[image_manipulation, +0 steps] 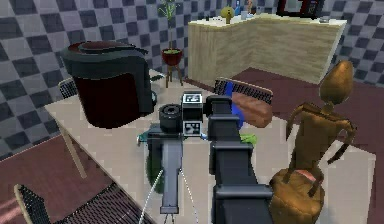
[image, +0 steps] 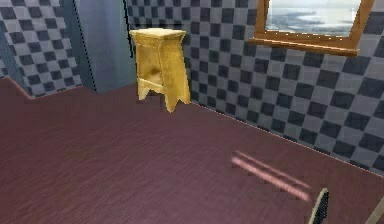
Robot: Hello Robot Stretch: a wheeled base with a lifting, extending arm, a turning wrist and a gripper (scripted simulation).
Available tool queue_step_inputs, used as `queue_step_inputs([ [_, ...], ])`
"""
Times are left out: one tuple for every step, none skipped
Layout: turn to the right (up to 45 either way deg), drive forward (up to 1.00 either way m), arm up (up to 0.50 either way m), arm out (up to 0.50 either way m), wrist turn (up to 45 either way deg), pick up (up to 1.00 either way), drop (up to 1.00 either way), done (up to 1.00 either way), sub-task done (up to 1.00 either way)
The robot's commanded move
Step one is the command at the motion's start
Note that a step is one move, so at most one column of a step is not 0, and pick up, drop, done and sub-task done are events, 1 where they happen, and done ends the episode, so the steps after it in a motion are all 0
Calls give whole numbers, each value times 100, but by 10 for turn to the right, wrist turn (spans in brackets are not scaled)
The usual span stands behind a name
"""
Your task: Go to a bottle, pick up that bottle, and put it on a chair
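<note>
My arm [image_manipulation: 235, 170] reaches out over a pale table [image_manipulation: 110, 140] in the arm side view. The gripper [image_manipulation: 166, 195] hangs at its left, below two white marker squares [image_manipulation: 191, 112]. A dark green upright thing [image_manipulation: 153, 165], maybe the bottle, stands on the table right at the gripper's body. I cannot tell whether the gripper holds anything. A dark slatted chair back [image_manipulation: 30, 205] shows at the bottom left, and another chair [image_manipulation: 250, 92] stands at the table's far side.
A big dark red and black appliance [image_manipulation: 108, 85] and a brown wooden statue [image_manipulation: 320, 125] stand on the table. Beyond are a pale counter [image_manipulation: 265, 45] and a potted plant [image_manipulation: 172, 55]. In the forward view, a yellow wooden stool [image: 160, 62] stands by the checkered wall on open maroon floor [image: 120, 160].
</note>
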Motion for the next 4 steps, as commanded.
queue_step_inputs([
  [0,0,0,0,450,0,0,0,0],
  [0,0,0,0,450,0,0,0,0],
  [0,0,0,0,450,0,0,0,0],
  [0,0,0,0,240,0,0,0,0],
])
